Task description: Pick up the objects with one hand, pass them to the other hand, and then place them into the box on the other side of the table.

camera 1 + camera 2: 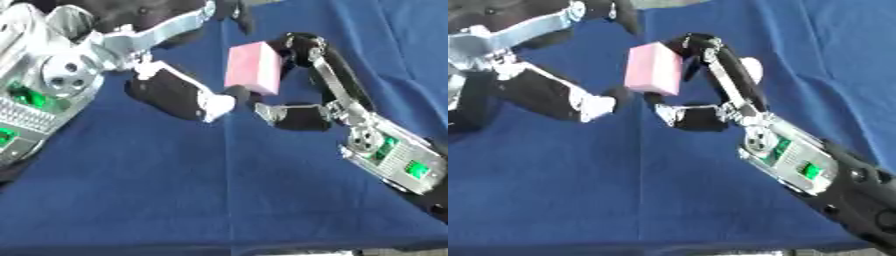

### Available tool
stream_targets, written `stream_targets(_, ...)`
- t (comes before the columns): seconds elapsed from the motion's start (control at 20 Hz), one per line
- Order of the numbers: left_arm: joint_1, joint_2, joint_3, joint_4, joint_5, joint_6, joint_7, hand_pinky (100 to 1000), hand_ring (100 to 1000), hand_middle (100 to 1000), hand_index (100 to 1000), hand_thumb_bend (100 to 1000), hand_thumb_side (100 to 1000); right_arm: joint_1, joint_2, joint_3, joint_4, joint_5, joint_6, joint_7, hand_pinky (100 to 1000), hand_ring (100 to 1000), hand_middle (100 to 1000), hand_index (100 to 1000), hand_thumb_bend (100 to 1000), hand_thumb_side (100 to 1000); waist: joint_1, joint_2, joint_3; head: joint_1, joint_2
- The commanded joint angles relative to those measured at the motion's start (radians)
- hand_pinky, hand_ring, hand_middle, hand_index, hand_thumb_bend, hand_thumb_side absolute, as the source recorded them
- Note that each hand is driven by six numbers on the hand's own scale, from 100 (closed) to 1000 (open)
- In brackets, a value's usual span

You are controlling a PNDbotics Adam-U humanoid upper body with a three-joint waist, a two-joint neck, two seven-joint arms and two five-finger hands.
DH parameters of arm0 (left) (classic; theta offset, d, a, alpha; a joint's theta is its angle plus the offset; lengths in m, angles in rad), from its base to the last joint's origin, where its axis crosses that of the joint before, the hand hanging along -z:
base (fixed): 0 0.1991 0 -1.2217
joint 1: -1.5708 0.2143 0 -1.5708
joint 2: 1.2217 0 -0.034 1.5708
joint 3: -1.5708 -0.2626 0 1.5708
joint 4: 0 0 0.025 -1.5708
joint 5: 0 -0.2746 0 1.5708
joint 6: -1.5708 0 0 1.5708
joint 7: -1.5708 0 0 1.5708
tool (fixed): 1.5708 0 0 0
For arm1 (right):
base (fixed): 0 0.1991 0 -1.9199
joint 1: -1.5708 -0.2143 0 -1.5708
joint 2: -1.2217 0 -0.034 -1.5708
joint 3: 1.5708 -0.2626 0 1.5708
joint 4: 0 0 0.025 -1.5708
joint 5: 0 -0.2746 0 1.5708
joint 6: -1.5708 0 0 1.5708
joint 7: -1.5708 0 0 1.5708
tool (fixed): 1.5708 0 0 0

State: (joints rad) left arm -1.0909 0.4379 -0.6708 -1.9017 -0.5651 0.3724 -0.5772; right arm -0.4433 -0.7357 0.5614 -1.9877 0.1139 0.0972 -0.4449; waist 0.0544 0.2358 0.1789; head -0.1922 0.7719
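A pink block (254, 67) hangs above the blue table (219, 195), between my two hands. My right hand (745, 122) comes in from the lower right. Its long fingers (306, 50) curl over the block's upper right edge and its thumb (293, 116) sits just under the block, so the block is pinched. My left hand (114, 47) comes in from the upper left with fingers spread and fairly straight. Its thumb (188, 95) reaches to the block's lower left corner. No box is in view.
Blue cloth covers the table, with a fold line running down the middle. The table's near edge lies along the bottom of both views. My left forearm (35, 100) fills the left side and my right forearm (815, 170) the lower right.
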Motion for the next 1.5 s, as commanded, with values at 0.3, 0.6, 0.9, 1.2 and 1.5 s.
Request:
stream_targets(0.3,-0.005,-0.02,-0.006,0.055,-0.024,-0.025,0.019,907,827,828,827,362,388,-0.021,-0.005,-0.003,-0.012,0.018,-0.02,0.007,463,626,512,546,100,100,-0.004,-0.015,-0.007,0.013,-0.002)
stream_targets(0.6,0.001,-0.034,-0.012,0.091,-0.042,-0.047,0.029,904,827,829,834,390,389,-0.028,-0.002,-0.002,-0.012,0.022,-0.032,0.011,465,626,511,546,100,100,-0.004,-0.015,-0.01,0.014,-0.002)
stream_targets(0.9,0.005,-0.056,-0.013,0.126,-0.072,-0.06,0.064,898,825,826,836,387,359,-0.034,0.001,0.004,-0.012,0.029,-0.039,0.021,464,625,510,544,100,100,-0.005,-0.015,-0.013,0.016,-0.002)
stream_targets(1.2,0.009,-0.073,-0.016,0.151,-0.077,-0.065,0.094,893,816,811,826,331,359,-0.038,0.003,0.007,-0.012,0.025,-0.035,0.022,461,624,510,543,100,100,-0.004,-0.014,-0.014,0.016,-0.002)
stream_targets(1.5,0.012,-0.087,-0.023,0.173,-0.078,-0.072,0.111,880,803,785,811,339,353,-0.042,0.003,0.011,-0.012,0.023,-0.032,0.026,459,623,510,541,100,100,-0.005,-0.013,-0.016,0.017,-0.002)
